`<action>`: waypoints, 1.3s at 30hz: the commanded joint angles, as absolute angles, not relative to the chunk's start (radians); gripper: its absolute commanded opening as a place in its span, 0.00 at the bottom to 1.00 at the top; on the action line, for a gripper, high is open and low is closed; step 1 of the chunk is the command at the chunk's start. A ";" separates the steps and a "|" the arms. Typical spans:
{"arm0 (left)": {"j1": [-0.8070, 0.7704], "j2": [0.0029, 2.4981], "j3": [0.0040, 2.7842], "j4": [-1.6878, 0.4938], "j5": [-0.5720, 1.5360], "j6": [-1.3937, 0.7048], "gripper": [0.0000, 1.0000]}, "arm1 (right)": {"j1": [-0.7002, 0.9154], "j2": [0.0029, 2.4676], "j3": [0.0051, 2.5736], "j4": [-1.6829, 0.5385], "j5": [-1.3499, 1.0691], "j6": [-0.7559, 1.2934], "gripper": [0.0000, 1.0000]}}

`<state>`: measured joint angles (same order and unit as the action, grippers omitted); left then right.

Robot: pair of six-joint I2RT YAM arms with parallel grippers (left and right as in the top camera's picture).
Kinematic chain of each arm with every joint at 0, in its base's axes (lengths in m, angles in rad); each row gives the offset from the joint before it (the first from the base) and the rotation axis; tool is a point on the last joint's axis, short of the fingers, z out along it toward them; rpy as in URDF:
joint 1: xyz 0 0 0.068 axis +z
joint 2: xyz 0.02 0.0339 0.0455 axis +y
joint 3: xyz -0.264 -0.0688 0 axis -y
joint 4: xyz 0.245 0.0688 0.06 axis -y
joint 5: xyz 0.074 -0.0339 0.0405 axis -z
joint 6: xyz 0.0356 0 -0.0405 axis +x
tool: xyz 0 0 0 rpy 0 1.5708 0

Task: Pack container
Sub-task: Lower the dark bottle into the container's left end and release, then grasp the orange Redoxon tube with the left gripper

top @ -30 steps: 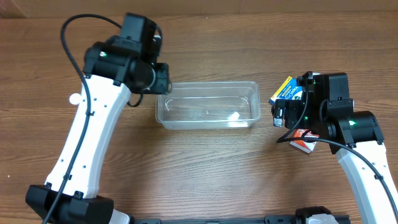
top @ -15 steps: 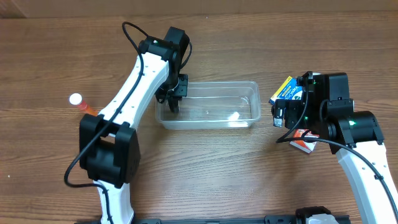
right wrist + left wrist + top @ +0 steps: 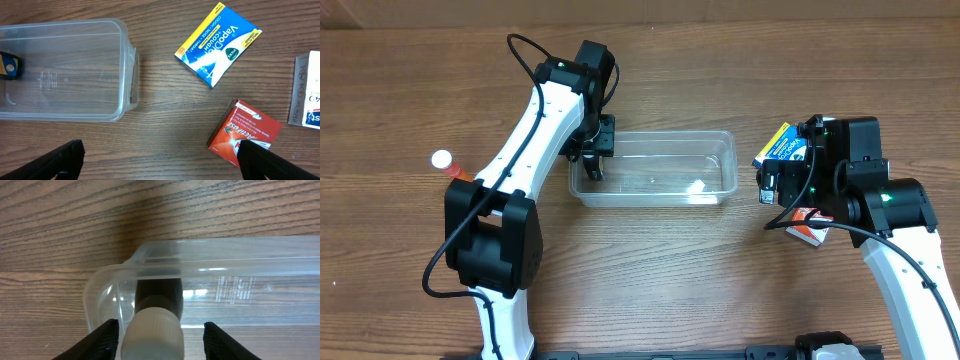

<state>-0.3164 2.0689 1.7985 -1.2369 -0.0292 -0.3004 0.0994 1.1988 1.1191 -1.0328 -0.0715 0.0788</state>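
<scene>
Since the left hand (image 3: 161,339) has its fingers apart around the white-capped bottle (image 3: 152,330) inside the left end of the container (image 3: 655,172) at mid-frame on the surface, it should rise straight up, clear of the rim. Compared with half a second ago, the left arm sits slightly further upper-left; the right hand (image 3: 162,155), spread and empty, is unmoved.

A blue-and-yellow cough-drop box (image 3: 218,44) is lying flat at the upper right of the right wrist view. A red box (image 3: 245,134) is lying tilted below it, and a white box (image 3: 309,97) is showing at the right edge. At overhead left, an orange white-capped bottle (image 3: 448,165) is resting on the wooden table (image 3: 650,270).
</scene>
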 commanded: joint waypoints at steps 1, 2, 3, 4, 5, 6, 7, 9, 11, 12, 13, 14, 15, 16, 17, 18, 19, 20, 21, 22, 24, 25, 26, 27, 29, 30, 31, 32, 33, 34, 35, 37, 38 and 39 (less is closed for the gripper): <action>-0.315 2.062 1.814 -1.244 -0.018 -0.285 0.55 | 0.095 1.187 1.146 -1.028 -0.073 0.083 1.00; -0.315 2.056 1.827 -1.257 -0.021 -0.284 0.57 | 0.095 1.187 1.146 -1.028 -0.073 0.083 1.00; -0.315 2.039 1.856 -1.272 -0.022 -0.284 0.59 | 0.095 1.187 1.146 -1.028 -0.073 0.083 1.00; -0.315 2.025 1.883 -1.283 -0.028 -0.284 0.61 | 0.095 1.187 1.146 -1.027 -0.073 0.083 1.00; -0.315 1.998 1.925 -1.298 -0.036 -0.284 0.66 | 0.095 1.187 1.146 -1.028 -0.073 0.083 1.00; -0.313 1.971 1.959 -1.308 -0.046 -0.284 0.76 | 0.095 1.187 1.146 -1.027 -0.073 0.083 1.00; -0.311 1.926 2.002 -1.325 -0.082 -0.284 1.00 | 0.095 1.187 1.146 -1.027 -0.073 0.083 1.00; -0.292 1.864 2.040 -1.369 -0.131 -0.284 1.00 | 0.095 1.187 1.146 -1.027 -0.073 0.083 1.00; -0.223 1.769 2.045 -1.428 -0.133 -0.337 1.00 | 0.095 1.187 1.146 -1.027 -0.073 0.083 1.00; -0.184 1.735 2.044 -1.457 -0.131 -0.375 1.00 | 0.095 1.187 1.146 -1.027 -0.073 0.083 1.00; -0.130 1.698 2.044 -1.489 -0.131 -0.406 1.00 | 0.095 1.187 1.146 -1.027 -0.073 0.083 1.00; -0.081 1.674 2.044 -1.506 -0.131 -0.409 1.00 | 0.095 1.187 1.146 -1.027 -0.073 0.083 1.00; 0.009 1.656 2.044 -1.525 -0.131 -0.408 1.00 | 0.095 1.187 1.146 -1.027 -0.073 0.083 1.00; 0.076 1.656 2.041 -1.538 -0.130 -0.408 1.00 | 0.095 1.187 1.146 -1.028 -0.073 0.083 1.00; 0.123 1.658 2.027 -1.538 -0.130 -0.408 1.00 | 0.095 1.187 1.146 -1.027 -0.073 0.083 1.00; 0.233 1.660 1.953 -1.505 -0.129 -0.408 1.00 | 0.095 1.187 1.146 -1.027 -0.073 0.083 1.00; 0.258 1.660 1.922 -1.488 -0.129 -0.407 1.00 | 0.095 1.187 1.146 -1.027 -0.073 0.083 1.00; 0.295 1.660 1.866 -1.446 -0.105 -0.393 1.00 | 0.095 1.187 1.146 -1.027 -0.073 0.083 1.00; 0.326 1.663 1.803 -1.390 -0.060 -0.362 1.00 | 0.095 1.187 1.146 -1.027 -0.073 0.083 1.00; 0.342 1.668 1.753 -1.346 -0.028 -0.342 1.00 | 0.095 1.187 1.146 -1.027 -0.073 0.083 1.00; 0.347 1.686 1.689 -1.289 -0.028 -0.336 1.00 | 0.095 1.187 1.146 -1.027 -0.073 0.083 1.00; 0.347 1.700 1.663 -1.258 -0.028 -0.336 1.00 | 0.095 1.187 1.146 -1.027 -0.073 0.083 1.00; 0.347 1.717 1.650 -1.234 -0.027 -0.327 1.00 | 0.095 1.187 1.146 -1.027 -0.073 0.083 1.00; 0.347 1.749 1.646 -1.216 -0.025 -0.313 1.00 | 0.095 1.187 1.146 -1.027 -0.073 0.083 1.00; 0.347 1.814 1.646 -1.203 -0.025 -0.310 1.00 | 0.095 1.187 1.146 -1.027 -0.073 0.083 1.00; 0.347 1.846 1.646 -1.203 -0.025 -0.311 1.00 | 0.095 1.187 1.146 -1.027 -0.073 0.083 1.00; 0.347 1.870 1.646 -1.203 -0.025 -0.311 1.00 | 0.095 1.187 1.146 -1.027 -0.073 0.083 1.00; 0.347 1.905 1.646 -1.207 -0.025 -0.311 1.00 | 0.095 1.187 1.146 -1.027 -0.073 0.083 1.00; 0.347 1.929 1.646 -1.210 -0.025 -0.311 1.00 | 0.095 1.187 1.146 -1.027 -0.073 0.083 1.00; 0.347 1.951 1.646 -1.211 -0.025 -0.311 1.00 | 0.095 1.187 1.146 -1.027 -0.073 0.083 1.00; 0.347 1.963 1.646 -1.210 -0.025 -0.311 1.00 | 0.095 1.187 1.146 -1.027 -0.073 0.083 1.00; 0.347 1.979 1.646 -1.202 -0.025 -0.310 0.90 | 0.095 1.187 1.146 -1.027 -0.073 0.083 1.00; 0.347 1.979 1.646 -1.195 -0.025 -0.310 0.76 | 0.095 1.187 1.146 -1.027 -0.073 0.083 1.00; 0.347 1.979 1.646 -1.187 -0.026 -0.310 0.70 | 0.095 1.187 1.146 -1.027 -0.073 0.083 1.00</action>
<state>0.3470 1.9717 1.6463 -1.2026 -0.0334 -0.3248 0.0986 1.1988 1.1194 -1.0328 -0.0715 0.0784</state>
